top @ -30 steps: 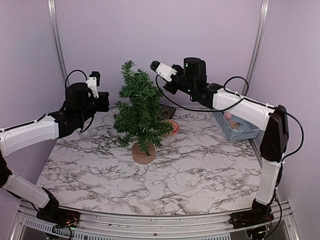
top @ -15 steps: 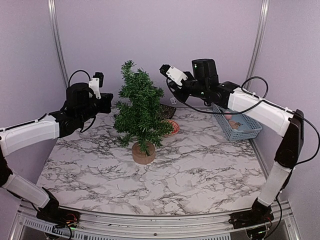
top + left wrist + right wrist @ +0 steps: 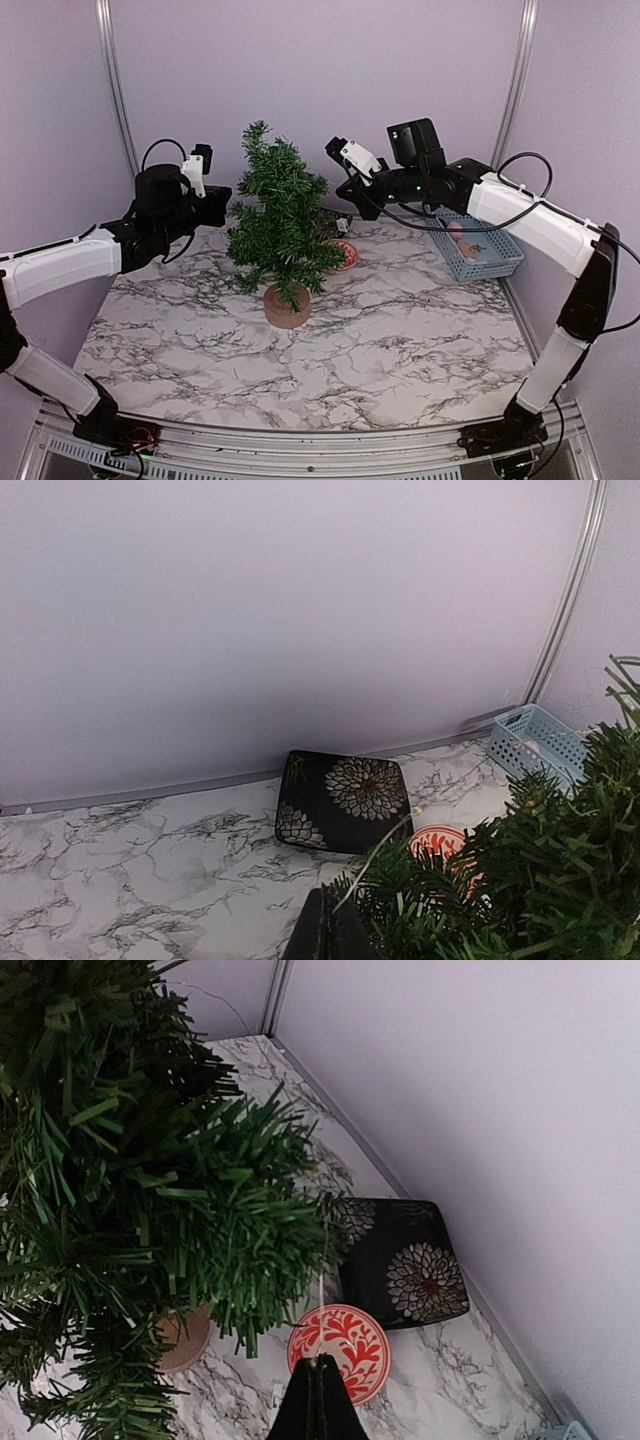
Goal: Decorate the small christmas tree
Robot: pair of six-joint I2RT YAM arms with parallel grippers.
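The small christmas tree (image 3: 281, 218) stands on its round tan base (image 3: 287, 306) at mid-table. It also fills the right of the left wrist view (image 3: 545, 875) and the left of the right wrist view (image 3: 120, 1160). My left gripper (image 3: 222, 196) is just left of the tree, shut on a thin pale light wire (image 3: 385, 845) that runs into the branches. My right gripper (image 3: 346, 192) is just right of the tree, above the plates. Its jaws (image 3: 316, 1362) are shut on the same kind of thin wire (image 3: 320, 1295), which runs up into the branches.
A black square plate with flower print (image 3: 336, 221) lies behind the tree, also in both wrist views (image 3: 345, 798) (image 3: 405, 1275). A round red-and-white dish (image 3: 346, 255) lies beside it (image 3: 340, 1347). A blue basket (image 3: 483, 252) holding small items stands at the right wall.
My right arm has swung right and lowered from near the tree top to beside its middle. My left gripper has edged closer to the tree.
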